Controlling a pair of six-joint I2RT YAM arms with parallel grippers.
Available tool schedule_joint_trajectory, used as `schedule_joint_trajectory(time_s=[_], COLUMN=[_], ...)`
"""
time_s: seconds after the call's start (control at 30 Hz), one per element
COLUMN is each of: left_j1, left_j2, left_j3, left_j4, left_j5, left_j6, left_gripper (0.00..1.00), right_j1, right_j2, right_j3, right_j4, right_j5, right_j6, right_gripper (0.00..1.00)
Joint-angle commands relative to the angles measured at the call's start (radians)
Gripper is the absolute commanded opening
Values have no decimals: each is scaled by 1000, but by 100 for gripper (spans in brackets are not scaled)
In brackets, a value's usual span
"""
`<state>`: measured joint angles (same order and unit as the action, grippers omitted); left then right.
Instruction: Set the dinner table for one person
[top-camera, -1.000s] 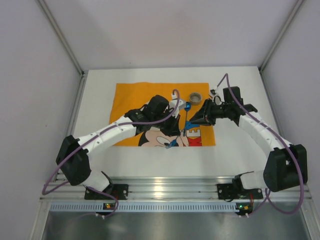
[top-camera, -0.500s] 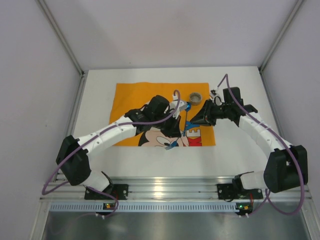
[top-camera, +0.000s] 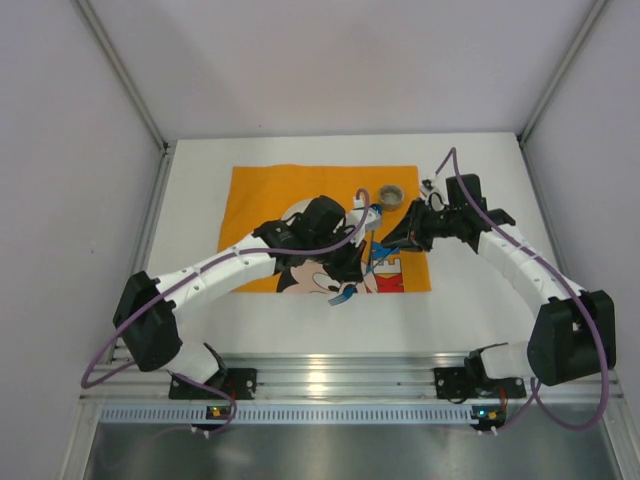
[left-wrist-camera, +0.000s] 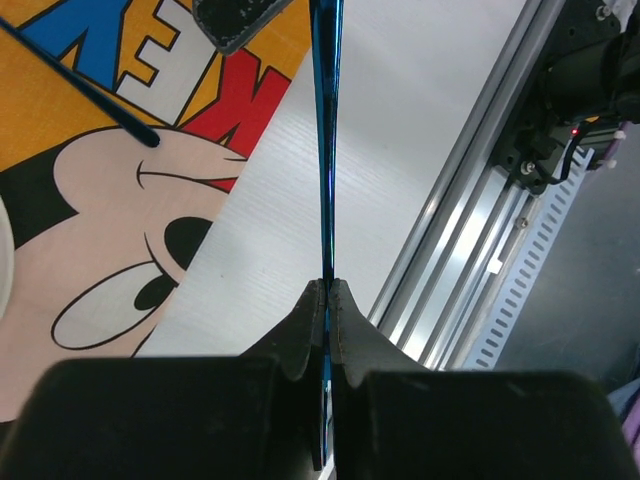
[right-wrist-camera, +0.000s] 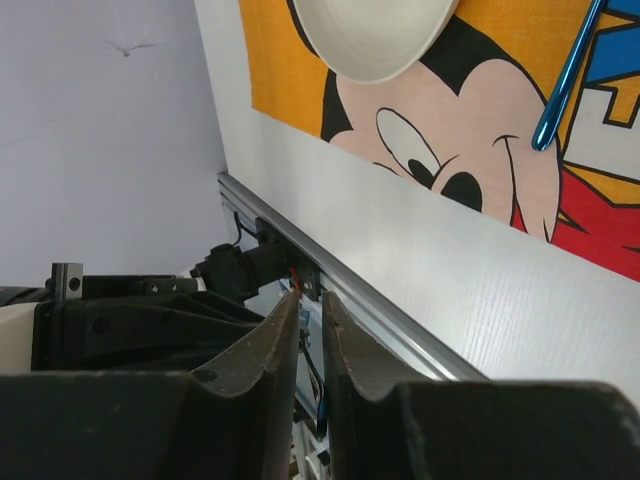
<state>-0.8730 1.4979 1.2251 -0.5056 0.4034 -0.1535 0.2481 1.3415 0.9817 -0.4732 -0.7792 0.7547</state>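
Shifted left gripper, clamped on blue utensil, slightly over orange mat. Narrowed right gripper to slim empty gap. Judged utensil placement beside bowl still pending.

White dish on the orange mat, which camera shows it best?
Right wrist: the white dish lies unobstructed, cropped only at the frame's top. Left wrist catches a sliver at its edge; from above, the left arm hides most of it.

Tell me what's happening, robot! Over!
Left gripper shut on thin blue utensil. Right gripper slightly open, empty. On dinner table: white dish, second blue utensil on orange mat. Nothing blocking.
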Motion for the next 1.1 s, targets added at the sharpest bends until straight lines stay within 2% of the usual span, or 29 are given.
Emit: schedule_joint_trajectory(time_s=[0.0, 0.1, 0.2, 0.3, 0.4, 0.5, 0.6, 0.83, 1.07], left_j1=[-1, -1, -1, -1, -1, -1, -1, -1, -1], left_j2=[1, 13, 18, 4, -10, -19, -21, -64, -111], left_j3=[45, 66, 97, 117, 114, 105, 106, 116, 88], left_j4=[-48, -76, -129, -195, -232, -231, -232, -238, -286], left_j5=[-41, -48, -46, -81, -112, -85, -69, -48, -48], left_j6=[71, 110, 175, 255, 311, 324, 319, 295, 290], left_gripper=[0, 0, 0, 0, 0, 0, 0, 0, 0], right_j1=[7, 8, 10, 65, 103, 105, 105, 89, 31], right_j2=[-50, -64, -56, -55, -64, -85, -88, -74, -10], right_j3=[0, -28, -44, -66, -84, -120, -136, -115, -20], right_j4=[1, 1, -18, -42, -85, -94, -94, -96, -131], right_j5=[-25, -81, -189, -212, -215, -200, -178, -97, -175], right_j6=[-14, -29, -78, -83, -116, -127, -129, -121, -173], right_gripper=[17, 23, 34, 39, 38, 33, 32, 34, 38])
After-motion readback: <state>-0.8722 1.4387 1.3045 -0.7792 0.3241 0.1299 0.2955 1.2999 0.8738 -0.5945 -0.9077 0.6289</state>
